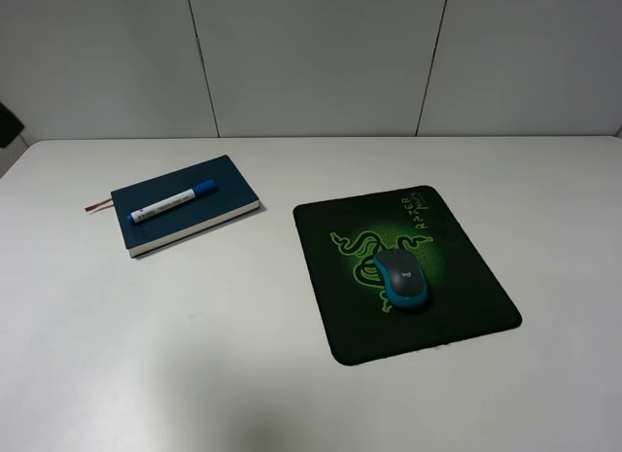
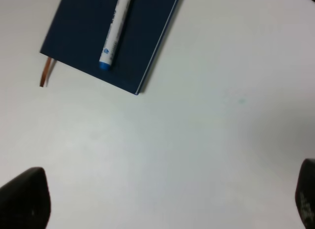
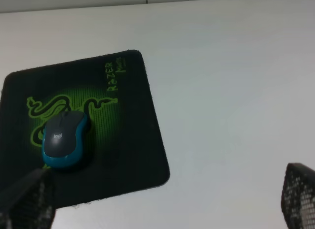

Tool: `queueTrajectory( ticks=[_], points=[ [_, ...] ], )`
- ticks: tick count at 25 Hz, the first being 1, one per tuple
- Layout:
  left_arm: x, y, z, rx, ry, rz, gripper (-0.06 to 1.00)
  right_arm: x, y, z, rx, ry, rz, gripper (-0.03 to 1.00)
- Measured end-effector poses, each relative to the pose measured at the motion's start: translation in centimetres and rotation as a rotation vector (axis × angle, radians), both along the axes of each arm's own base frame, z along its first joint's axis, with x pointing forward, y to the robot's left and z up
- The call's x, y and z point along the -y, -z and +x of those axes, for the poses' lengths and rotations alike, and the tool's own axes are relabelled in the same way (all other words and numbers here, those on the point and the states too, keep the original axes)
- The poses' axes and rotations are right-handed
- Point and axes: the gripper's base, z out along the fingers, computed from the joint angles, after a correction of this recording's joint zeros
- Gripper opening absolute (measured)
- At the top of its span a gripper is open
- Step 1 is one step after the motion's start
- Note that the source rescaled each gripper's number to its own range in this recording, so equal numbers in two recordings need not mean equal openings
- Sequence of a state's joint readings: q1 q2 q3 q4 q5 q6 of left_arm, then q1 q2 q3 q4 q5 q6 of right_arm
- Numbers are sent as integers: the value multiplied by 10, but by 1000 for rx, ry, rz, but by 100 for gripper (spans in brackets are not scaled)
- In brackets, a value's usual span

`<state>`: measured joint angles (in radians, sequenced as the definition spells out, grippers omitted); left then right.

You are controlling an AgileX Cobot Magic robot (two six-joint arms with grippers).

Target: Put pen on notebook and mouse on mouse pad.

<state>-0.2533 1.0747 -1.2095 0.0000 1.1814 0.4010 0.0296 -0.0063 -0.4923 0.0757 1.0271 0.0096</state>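
Pen (image 1: 173, 203), white barrel with blue cap, lies diagonally on the dark blue notebook (image 1: 185, 204) at the desk's (image 1: 194, 355) ten o'clock; a reddish ribbon (image 1: 96, 206) protrudes. Mouse (image 1: 402, 278), dark grey top with teal sides, sits on the black, green-snake mouse pad (image 1: 466, 287) at three o'clock. Left gripper (image 2: 162, 199) and right gripper (image 3: 162, 204) both stand spread wide, empty.

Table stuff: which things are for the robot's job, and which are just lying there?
For the job:
pen
notebook
mouse
mouse pad

Just lying about:
nothing else, only the white table itself
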Motion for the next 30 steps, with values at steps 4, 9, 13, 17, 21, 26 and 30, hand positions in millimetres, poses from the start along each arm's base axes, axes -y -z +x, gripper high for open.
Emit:
queueTrajectory(
  ticks=[4, 9, 13, 17, 21, 26, 30],
  points=[
    [-12, -10, -45, 107, 0, -28, 100, 0, 0, 0, 0, 0, 0, 100],
    [-24, -3, -94, 205, 0, -53, 100, 0, 0, 0, 0, 0, 0, 100],
    [-31, 12, -122, 246, -9, -73, 100, 0, 0, 0, 0, 0, 0, 100],
    [-39, 31, -143, 263, -144, -126, 100, 0, 0, 0, 0, 0, 0, 100],
    [-43, 52, -159, 268, -357, -212, 100, 0, 0, 0, 0, 0, 0, 100],
    [-46, 82, -172, 319, -551, -282, 100, 0, 0, 0, 0, 0, 0, 100],
    [-47, 106, -177, 406, -584, -294, 100, 0, 0, 0, 0, 0, 0, 100]
  ],
)
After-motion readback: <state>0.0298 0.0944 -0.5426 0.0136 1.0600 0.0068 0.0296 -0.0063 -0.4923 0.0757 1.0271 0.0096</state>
